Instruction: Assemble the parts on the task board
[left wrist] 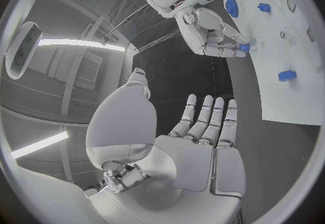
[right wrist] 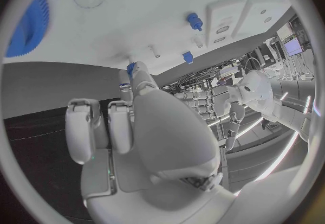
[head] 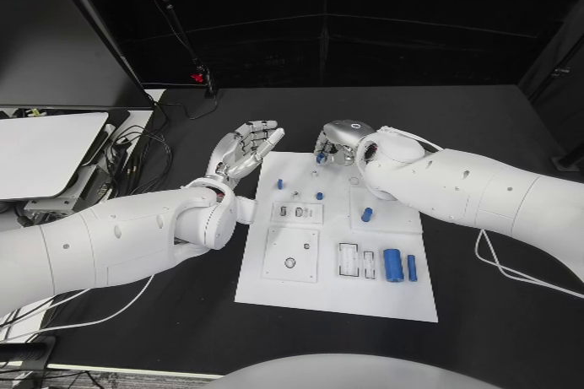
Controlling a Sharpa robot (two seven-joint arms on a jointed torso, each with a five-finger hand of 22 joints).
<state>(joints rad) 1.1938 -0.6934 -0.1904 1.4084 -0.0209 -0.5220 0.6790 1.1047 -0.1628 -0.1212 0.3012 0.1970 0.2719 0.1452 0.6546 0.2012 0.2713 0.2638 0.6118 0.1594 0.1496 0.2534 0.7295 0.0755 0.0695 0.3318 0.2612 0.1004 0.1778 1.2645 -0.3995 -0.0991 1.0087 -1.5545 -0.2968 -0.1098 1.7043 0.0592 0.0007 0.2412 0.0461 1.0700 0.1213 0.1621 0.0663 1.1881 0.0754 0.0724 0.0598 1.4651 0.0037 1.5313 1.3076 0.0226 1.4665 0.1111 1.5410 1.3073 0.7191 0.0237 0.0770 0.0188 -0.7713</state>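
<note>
Right hand [head: 341, 143] pinches a small blue part [head: 320, 157] in its fingertips over the far edge of the task board [head: 335, 300]. The part's axis cannot be told. Left hand [head: 244, 149] is open, fingers straight and apart, just off the board's far left corner. A large blue cylinder [head: 393, 265] lies near the board's right edge, long axis running near-to-far on the tabletop [head: 487, 119].

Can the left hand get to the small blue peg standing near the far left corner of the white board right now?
Probably yes. The left hand is open beside the white task board, and the small blue peg stands just inside that edge with nothing between them; the right hand works farther along.
</note>
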